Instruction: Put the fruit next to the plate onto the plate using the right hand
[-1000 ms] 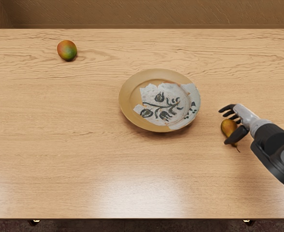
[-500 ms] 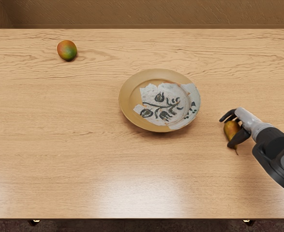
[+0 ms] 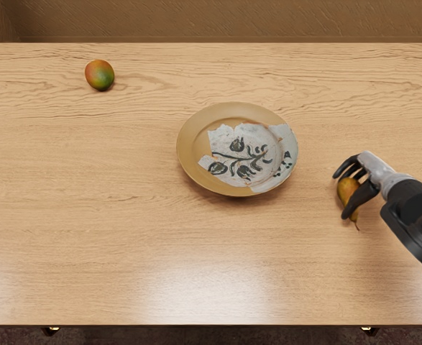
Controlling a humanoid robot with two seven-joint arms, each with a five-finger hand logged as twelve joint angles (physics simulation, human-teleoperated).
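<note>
The right robot hand [image 3: 364, 181] comes in from the right edge, its dark fingers [image 3: 346, 167] curled over the top of a small yellow-orange pear-shaped fruit [image 3: 346, 189] and its thumb hooked around the near side, so the fruit sits pinched between them. That fruit is down at the light wooden counter [image 3: 124, 237], near the right of the round tan ceramic plate with a white and dark floral centre [image 3: 189, 144] but not touching it. A red-green rounded fruit [image 3: 99, 74] lies well apart at the far left of the counter.
</note>
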